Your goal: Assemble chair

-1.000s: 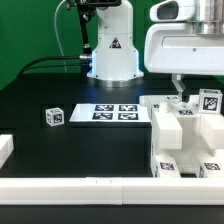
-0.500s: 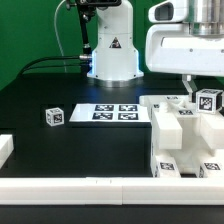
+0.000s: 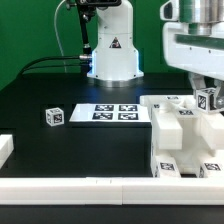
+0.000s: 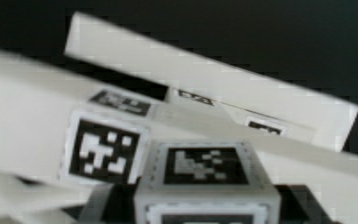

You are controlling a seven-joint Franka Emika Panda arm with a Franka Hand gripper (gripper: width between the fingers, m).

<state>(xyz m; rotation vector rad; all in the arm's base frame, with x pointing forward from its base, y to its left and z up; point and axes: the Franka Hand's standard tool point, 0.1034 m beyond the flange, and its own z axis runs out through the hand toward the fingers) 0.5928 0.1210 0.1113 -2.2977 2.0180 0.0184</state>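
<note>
The gripper (image 3: 202, 92) is at the right edge of the exterior view, a little above the middle. Its fingers pinch a small white block (image 3: 207, 100) with a black-and-white tag, and this block rests on top of the other parts. In the wrist view the same block (image 4: 202, 172) is seen close between the two fingers, its tag facing the camera.

The chair (image 3: 180, 140) is in the lower right of the exterior view, a blocky white structure with several tags on its front faces. It stands against a long white rail (image 3: 70, 187) that runs along the bottom of the frame.

A second small tagged cube (image 3: 54, 116) lies alone on the black table (image 3: 90, 145), at the middle left. The marker board (image 3: 110, 113) lies flat in the centre, just beside the chair parts. The base of the robot arm (image 3: 112, 50) stands behind it, at the top centre
</note>
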